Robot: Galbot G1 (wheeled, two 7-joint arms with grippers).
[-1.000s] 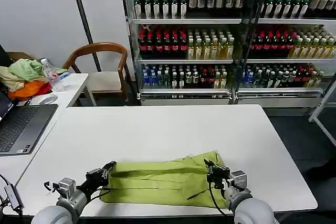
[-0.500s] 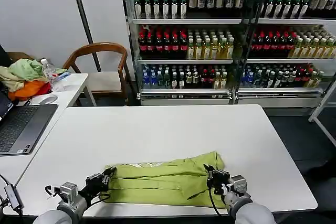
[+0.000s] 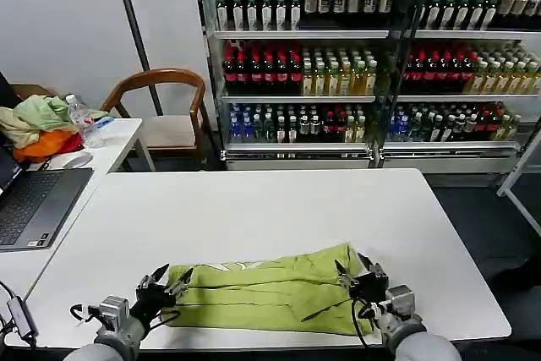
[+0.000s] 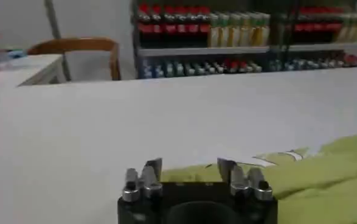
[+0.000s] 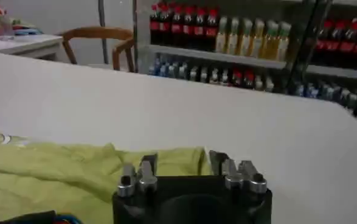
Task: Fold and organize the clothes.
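Lime T-shirt (image 3: 270,292) lying folded into a long band along the near edge of the white worktop (image 3: 254,209), a sliver of white print (image 3: 230,266) peeking out at its far edge. Left gripper (image 3: 161,281) spread open, empty, just off the shirt's left end; right gripper (image 3: 362,276) likewise open at the right end, fingers apart over the cloth. Risk from here, as a guess: closing unevenly and catching only the top layer, dragging the fold apart or pulling the band off the near edge
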